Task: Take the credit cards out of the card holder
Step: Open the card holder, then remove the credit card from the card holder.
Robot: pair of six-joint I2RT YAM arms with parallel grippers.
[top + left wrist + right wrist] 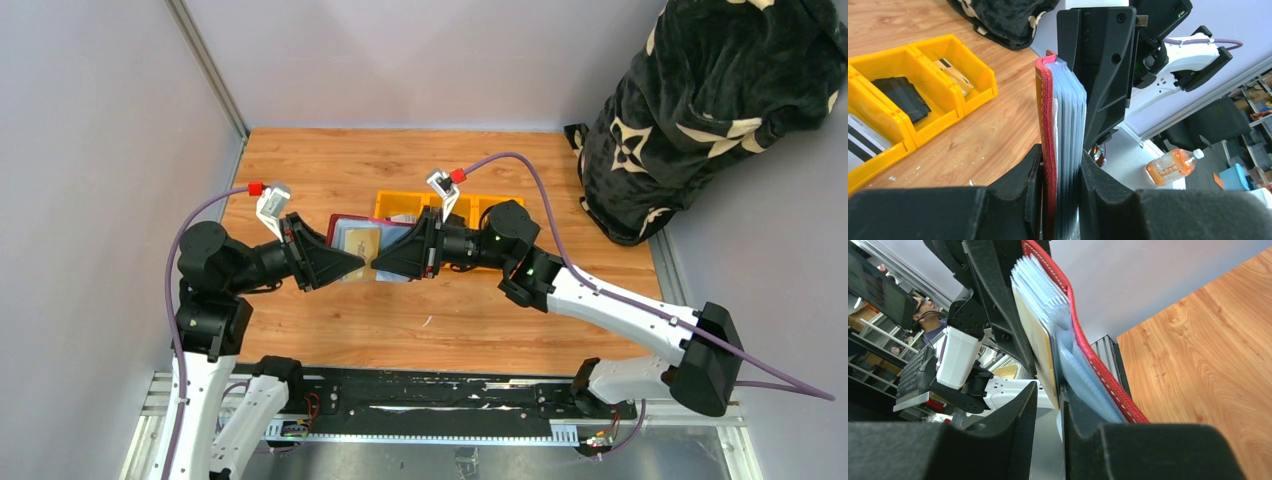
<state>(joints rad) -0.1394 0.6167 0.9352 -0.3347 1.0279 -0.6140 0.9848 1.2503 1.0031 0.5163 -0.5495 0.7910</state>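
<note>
The dark red card holder (pixel 343 222) hangs open above the table between both arms. My left gripper (pixel 1060 170) is shut on it, pinching the red cover (pixel 1047 115) and the stack of pale blue sleeves (pixel 1071 115) together. A tan credit card (pixel 1040 345) sticks out of the front sleeve. My right gripper (pixel 1049 400) straddles that card's edge: the card lies against one finger and a narrow gap shows to the other. In the top view the two grippers meet tip to tip, the left one (pixel 360 262) and the right one (pixel 377 265), in front of the holder.
A yellow three-part bin (pixel 490 207) stands just behind the holder; in the left wrist view the bin (pixel 979 71) holds a black folded item (pixel 900 95), a tan card (pixel 955 75) and a striped white card (pixel 863 140). A black patterned bundle (pixel 710 110) fills the back right corner.
</note>
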